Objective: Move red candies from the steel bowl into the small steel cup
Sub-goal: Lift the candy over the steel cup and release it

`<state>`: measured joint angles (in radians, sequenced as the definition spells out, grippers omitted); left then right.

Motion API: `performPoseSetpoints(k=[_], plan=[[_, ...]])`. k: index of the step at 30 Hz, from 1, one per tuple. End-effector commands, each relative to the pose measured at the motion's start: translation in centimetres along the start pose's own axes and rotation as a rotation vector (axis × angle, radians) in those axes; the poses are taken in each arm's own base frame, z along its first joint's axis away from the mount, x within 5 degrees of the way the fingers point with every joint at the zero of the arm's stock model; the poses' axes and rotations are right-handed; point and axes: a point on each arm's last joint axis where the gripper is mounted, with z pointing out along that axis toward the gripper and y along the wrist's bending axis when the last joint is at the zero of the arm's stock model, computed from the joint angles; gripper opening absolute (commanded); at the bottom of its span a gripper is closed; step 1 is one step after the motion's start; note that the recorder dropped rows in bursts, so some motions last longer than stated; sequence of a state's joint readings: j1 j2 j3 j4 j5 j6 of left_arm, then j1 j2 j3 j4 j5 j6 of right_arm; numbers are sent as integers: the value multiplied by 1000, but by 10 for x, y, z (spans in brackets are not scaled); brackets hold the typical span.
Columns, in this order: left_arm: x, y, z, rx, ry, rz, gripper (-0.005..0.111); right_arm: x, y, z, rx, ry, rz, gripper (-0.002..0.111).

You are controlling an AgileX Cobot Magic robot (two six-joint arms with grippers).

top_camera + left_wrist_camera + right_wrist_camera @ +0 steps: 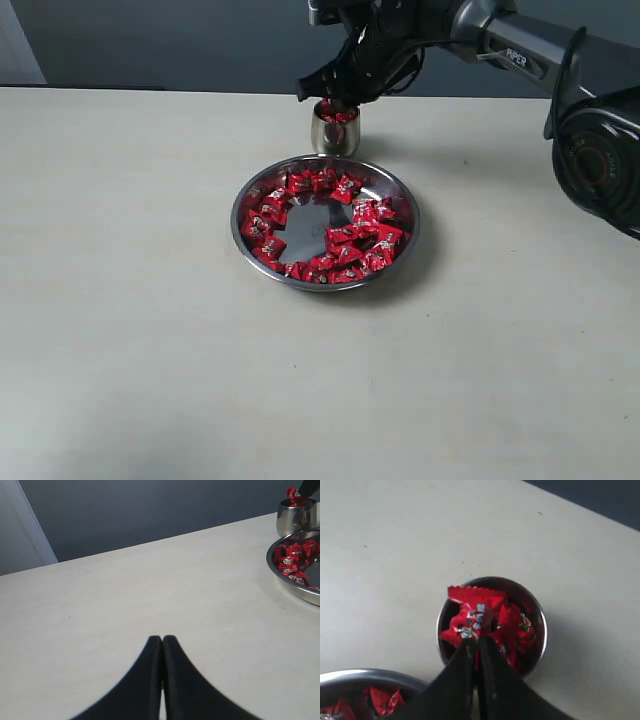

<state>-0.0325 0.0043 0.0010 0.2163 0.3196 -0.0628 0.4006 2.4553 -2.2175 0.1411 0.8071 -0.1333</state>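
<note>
Right wrist view: right gripper (477, 641), near-closed, pinches red candy (474, 602) over small steel cup (542, 630).

One steel bowl (303, 228) and one small steel cup (333, 138) stand on the single surface (130, 300). The red candies (372, 238) are by far the most numerous thing. The bowl holds somewhere around two dozen of them (they overlap in a crowded ring, so an exact tally cannot be had). The cup shows about four or five more heaped at its mouth, and any beneath those are hidden. Two pincers appear, the left pincer (162, 640) and the right pincer (476, 645), one in each wrist view. The exterior view shows only one arm (520, 50).
</note>
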Motion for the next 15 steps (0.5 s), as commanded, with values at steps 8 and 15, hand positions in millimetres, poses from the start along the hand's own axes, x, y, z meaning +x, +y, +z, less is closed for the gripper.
performPoseSetpoints(k=[8, 15], plan=[[-1, 0, 0, -1, -12, -3, 0, -4, 3, -10, -48, -3, 67, 20], [-1, 0, 0, -1, -12, -3, 0, -4, 30, -40, -137, 106, -77, 20]])
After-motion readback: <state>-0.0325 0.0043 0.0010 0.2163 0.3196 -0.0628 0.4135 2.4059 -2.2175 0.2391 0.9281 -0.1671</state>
